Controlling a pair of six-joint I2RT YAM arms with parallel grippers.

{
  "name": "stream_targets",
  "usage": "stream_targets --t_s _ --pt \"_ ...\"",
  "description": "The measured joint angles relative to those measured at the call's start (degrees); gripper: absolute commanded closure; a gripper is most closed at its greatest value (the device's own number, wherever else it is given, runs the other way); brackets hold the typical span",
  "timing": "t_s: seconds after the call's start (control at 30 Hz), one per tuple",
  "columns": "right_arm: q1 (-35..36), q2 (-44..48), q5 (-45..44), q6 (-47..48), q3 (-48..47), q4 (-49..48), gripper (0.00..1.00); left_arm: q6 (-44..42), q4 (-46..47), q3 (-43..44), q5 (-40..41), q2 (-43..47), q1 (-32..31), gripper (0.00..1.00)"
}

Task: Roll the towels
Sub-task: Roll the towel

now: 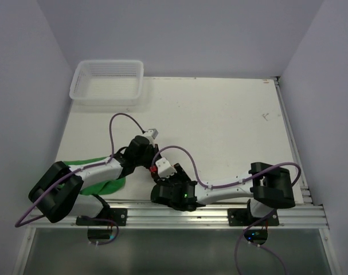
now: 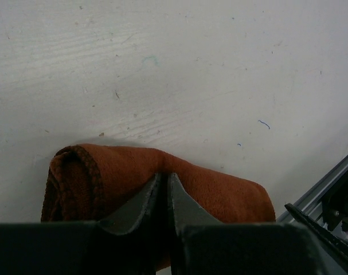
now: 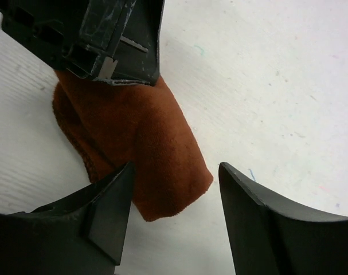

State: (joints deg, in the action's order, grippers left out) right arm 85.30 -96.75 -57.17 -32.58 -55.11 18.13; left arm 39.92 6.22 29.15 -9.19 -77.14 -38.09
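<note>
Rust-brown towel lay loosely folded just beside the front rail. Left gripper was pinched on its top fold, probably pinning the fold so it wouldn't open. Right gripper stood apart, astride 1 end. Green towel lay flat by the rail's left end, likely towel 2.

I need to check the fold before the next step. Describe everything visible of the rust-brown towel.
The rust-brown towel is a soft, plush-looking cloth loosely folded over in layers, lying on the white table. One end shows curled layers with a stitched hem, and the other is flattish and squared. The left gripper pinches a ridge of fabric at its middle. The open right gripper straddles the squared end without squeezing it.
</note>
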Motion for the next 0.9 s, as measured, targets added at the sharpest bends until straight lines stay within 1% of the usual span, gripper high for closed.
stream_targets --t_s 0.07,0.17,0.23,0.37,0.47,0.7,0.8,0.9 --pt "-0.3 2.8 1.7 0.0 2.1 -2.4 0.32 0.0 0.2 -0.1 0.0 -0.1 0.0 0.88" --pt "-0.9 6.7 4.5 -0.1 4.9 -5.2 0.32 0.0 0.5 -0.3 0.1 -0.1 -0.1 0.88" --pt "-2.0 9.9 7.9 -0.5 7.3 -7.5 0.32 0.0 0.8 -0.4 0.2 -0.1 -0.1 0.89" --pt "-7.9 17.5 17.7 -2.0 13.5 -13.8 0.31 0.0 1.6 -0.9 0.3 -0.1 -0.2 0.89" --pt "-13.1 20.8 24.9 -3.5 15.8 -16.2 0.31 0.0 1.8 -0.9 0.3 -0.1 -0.2 0.89" --pt "-22.2 20.9 41.2 -8.6 20.2 -23.0 0.31 0.1 2.6 -1.7 0.5 0.4 -0.2 0.89" --pt "-24.9 19.8 44.9 -10.4 22.4 -24.6 0.30 0.1 2.9 -2.0 0.5 0.5 -0.2 0.89" --pt "-25.4 19.1 47.5 -11.8 23.9 -26.4 0.30 0.2 3.1 -2.3 0.4 0.8 -0.2 0.90"
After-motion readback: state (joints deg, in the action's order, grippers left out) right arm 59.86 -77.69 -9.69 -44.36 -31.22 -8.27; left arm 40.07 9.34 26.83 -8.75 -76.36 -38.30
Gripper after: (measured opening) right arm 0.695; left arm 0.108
